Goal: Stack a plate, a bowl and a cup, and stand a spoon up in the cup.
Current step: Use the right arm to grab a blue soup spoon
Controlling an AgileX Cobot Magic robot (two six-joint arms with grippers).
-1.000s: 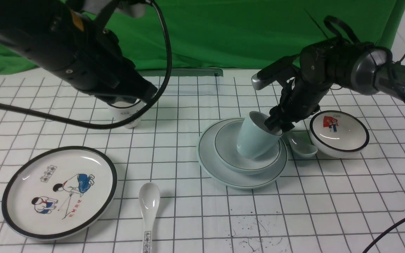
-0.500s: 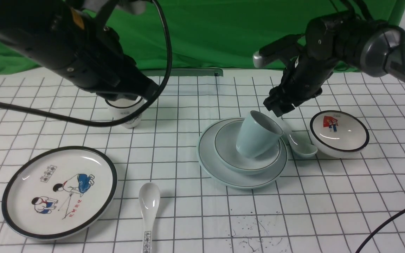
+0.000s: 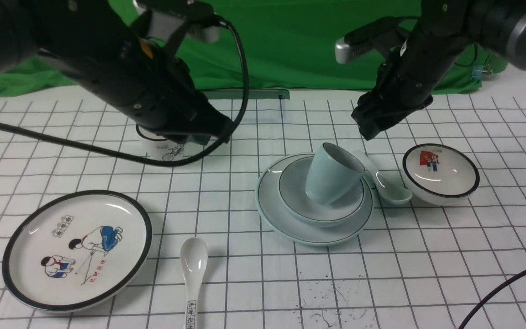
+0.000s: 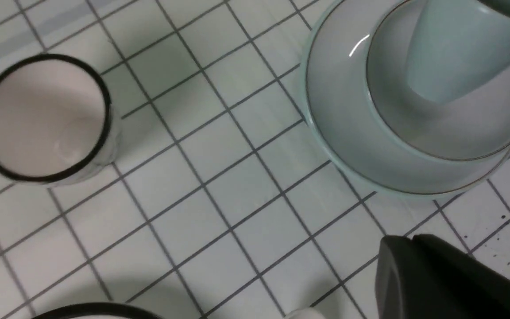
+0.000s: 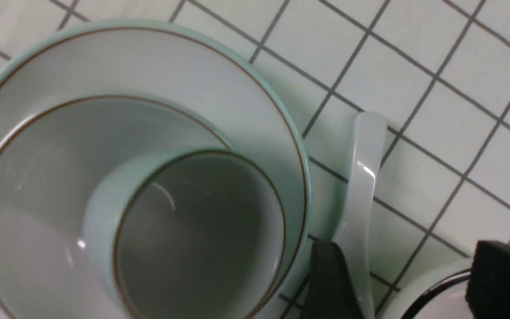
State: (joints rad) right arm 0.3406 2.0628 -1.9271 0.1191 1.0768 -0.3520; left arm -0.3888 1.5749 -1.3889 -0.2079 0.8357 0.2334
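Cup point(image 3: 334, 176) — tilted in bowl point(image 3: 292, 185), bowl on plate point(image 3: 270, 208); spoon point(image 3: 393, 192) beside plate. Right gripper point(image 3: 370, 125) — jaws wide, empty; left gripper point(image 3: 210, 131) closed.

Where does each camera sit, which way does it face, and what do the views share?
Front: between the arms, facing forward over the table; left arm and right arm show.
Left wrist: on that arm, looking down at the black-rimmed cup and plate; left gripper's tip shows.
Right wrist: on that arm, looking down into the cup, beside the spoon; open right gripper shows.
Shared: all three see the cup tilted in the bowl.
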